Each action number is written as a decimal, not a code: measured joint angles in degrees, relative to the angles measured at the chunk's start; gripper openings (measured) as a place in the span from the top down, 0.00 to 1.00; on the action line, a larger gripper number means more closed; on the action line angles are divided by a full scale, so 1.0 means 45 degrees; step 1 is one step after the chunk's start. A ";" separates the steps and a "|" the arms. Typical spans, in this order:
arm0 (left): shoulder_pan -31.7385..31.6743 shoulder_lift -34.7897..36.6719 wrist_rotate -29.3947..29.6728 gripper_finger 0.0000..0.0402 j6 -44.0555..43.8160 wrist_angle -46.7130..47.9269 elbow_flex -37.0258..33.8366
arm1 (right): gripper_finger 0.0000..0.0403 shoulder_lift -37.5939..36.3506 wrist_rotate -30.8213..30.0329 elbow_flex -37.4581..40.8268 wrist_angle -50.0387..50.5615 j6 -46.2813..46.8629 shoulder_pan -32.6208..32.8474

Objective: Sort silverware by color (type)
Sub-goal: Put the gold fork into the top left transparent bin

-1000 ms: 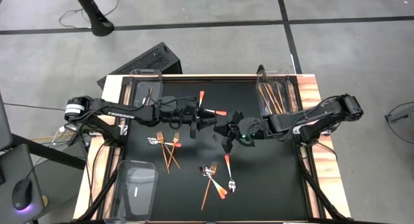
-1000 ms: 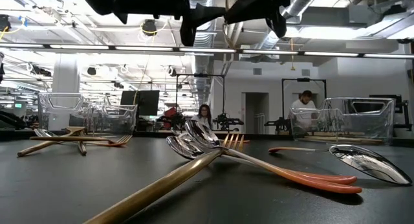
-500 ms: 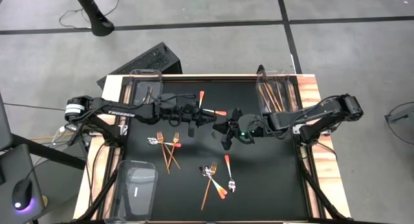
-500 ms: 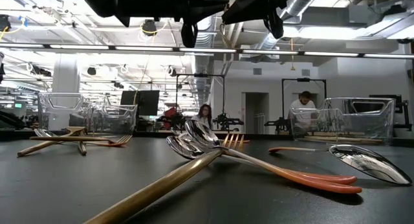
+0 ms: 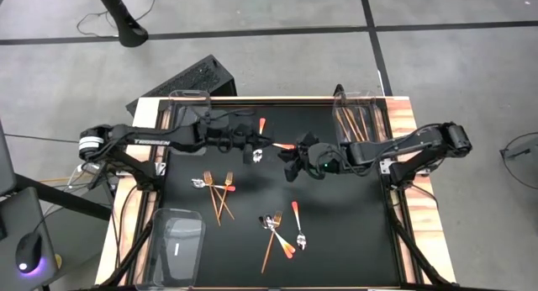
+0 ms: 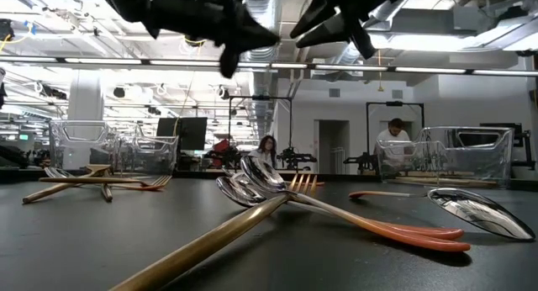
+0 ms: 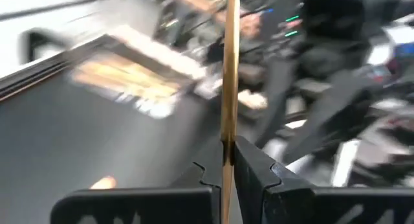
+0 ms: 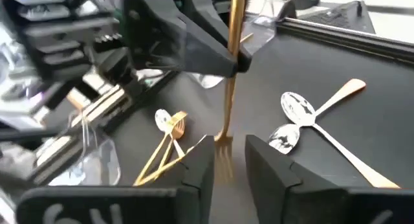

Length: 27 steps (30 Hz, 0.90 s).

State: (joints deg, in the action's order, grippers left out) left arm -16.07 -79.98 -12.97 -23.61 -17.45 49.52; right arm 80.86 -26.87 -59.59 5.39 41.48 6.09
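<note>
My left gripper (image 5: 251,150) has drawn back toward the far-left bin (image 5: 187,112), clamped on a gold fork (image 8: 229,68) whose tines hang between my right gripper's (image 8: 229,160) parted fingers above the black mat (image 5: 353,224), spoons (image 8: 294,117) lying below.

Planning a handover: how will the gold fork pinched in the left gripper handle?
Probably stiff: the gold fork runs straight through the left gripper without sagging. Thin and polished, it may slip or pivot in that narrow pinch. Likely light; the right gripper has its jaws open around the tines.
</note>
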 joint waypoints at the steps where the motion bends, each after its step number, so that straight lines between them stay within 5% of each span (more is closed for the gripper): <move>1: -0.0241 0.0229 0.0225 0.99 0.0025 0.0751 0.0000 | 0.71 0.0000 0.0009 -0.0005 0.0014 0.0147 -0.0073; 12: -0.4369 0.3918 0.4714 0.99 0.0893 1.0540 0.0878 | 0.67 0.0000 0.1044 0.0000 0.0857 -0.0295 -0.1259; 17: -0.6098 0.4391 0.6152 0.99 0.0980 1.2437 0.0957 | 0.67 0.0000 0.1214 0.0000 0.1069 -0.0357 -0.2119; 27: -0.7800 0.2939 0.6433 0.95 0.0469 1.4298 0.0947 | 0.67 0.0000 0.2472 0.0001 0.1500 -0.0987 -0.3551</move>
State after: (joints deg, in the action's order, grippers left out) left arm -51.17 -66.76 15.98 -21.50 46.89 53.78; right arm 80.86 -15.75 -59.59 12.14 37.03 -9.89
